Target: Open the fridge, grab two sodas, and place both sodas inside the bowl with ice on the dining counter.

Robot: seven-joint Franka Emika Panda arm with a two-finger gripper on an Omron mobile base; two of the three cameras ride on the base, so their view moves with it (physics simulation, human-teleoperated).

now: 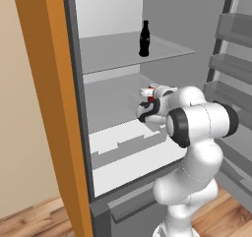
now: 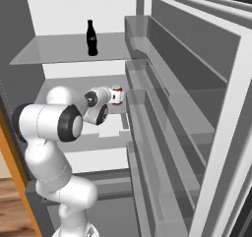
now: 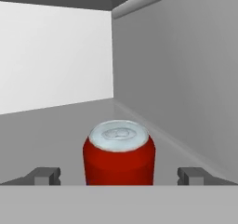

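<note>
The fridge [image 1: 74, 108] stands open, its door swung to the right with the door racks [image 2: 162, 108] facing the interior. The orange side casing [image 1: 49, 98] runs down the left edge in the left base view.

Upper shelf [image 1: 123, 51]: the black bottle [image 1: 144, 38] stands upright near the middle, well apart from the arm.

Middle shelf [image 3: 56, 125]: the red can [image 3: 119, 154] stands upright on its base, silvery top facing up, toward the right side of the compartment, near the right inner wall [image 3: 186, 79] but not touching it. In the right base view the can shows just beyond the hand, close to the door racks.

The white arm [image 1: 197, 133] reaches into the fridge at middle-shelf height. The gripper [image 3: 119, 176] is level with the can. The fingers [image 3: 44, 175] are spread wide apart, one on each side of the can, with a clear gap between each fingertip and the can wall. The can sits centred between them and is not clamped; no contact is visible.

Below the middle shelf, the lower compartment is empty, with a pale floor. Wooden floor [image 1: 34, 216] shows at the foot of the fridge.
</note>
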